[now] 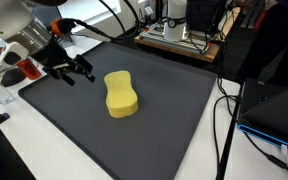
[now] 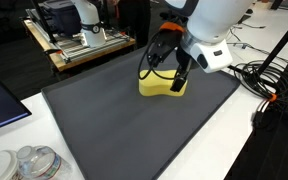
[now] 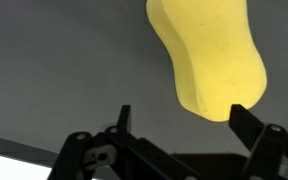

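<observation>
Item 1. Yellow, peanut-shaped foam sponge (image 1: 121, 94): lay flat near the middle of the dark grey rectangular mat (image 1: 174, 110), untouched and unheld. In an exterior view its long axis ran from the far left toward the near right of the mat, the waist roughly midway. In the wrist view the sponge (image 3: 212, 60) reached from the top edge down toward the right finger, its broader lobe nearest the gripper.

Item 2. Black two-finger gripper (image 1: 72, 67): released, jaws spread wide, nothing between them. It hung over the left part of the mat, just left of the sponge and apart from it. In an exterior view the gripper (image 2: 169, 72) overlapped the sponge (image 2: 164, 88); contact probably absent, though that angle cannot settle it.

Item 3. Progress, as judged: approach under way; grasp not yet made, lift and any placing all remaining.

Item 4. Surroundings: white tabletop (image 1: 209, 150) round the mat; wooden-based apparatus (image 2: 84, 45) at the far edge; black cables (image 1: 224, 120) on the right.
</observation>
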You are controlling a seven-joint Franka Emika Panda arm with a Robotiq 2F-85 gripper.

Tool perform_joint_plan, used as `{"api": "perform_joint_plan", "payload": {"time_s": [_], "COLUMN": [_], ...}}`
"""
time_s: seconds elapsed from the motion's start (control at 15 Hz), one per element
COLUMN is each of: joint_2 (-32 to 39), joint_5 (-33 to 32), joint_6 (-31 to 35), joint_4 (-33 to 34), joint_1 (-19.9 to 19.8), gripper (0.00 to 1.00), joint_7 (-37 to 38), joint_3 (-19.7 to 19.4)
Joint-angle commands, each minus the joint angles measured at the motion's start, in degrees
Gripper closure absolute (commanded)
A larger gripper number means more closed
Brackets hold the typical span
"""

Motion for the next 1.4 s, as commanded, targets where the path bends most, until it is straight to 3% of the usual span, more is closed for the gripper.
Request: {"api": "perform_joint_plan", "payload": {"time_s": [0.0, 0.87, 1.33], "joint_2": [0.1, -1.6, -1.7], "joint_5": [0.4, 3.6, 3.6], "joint_6": [0.3, -6.9, -7.0], "joint_4": [0.4, -2.6, -3.6], "joint_1": [-1.4, -8.3, -10.9], "gripper": [0.00, 0.00, 0.00], "joint_7": [-1.6, -0.5, 0.2], "joint_3": [0.2, 2.6, 2.5]}}
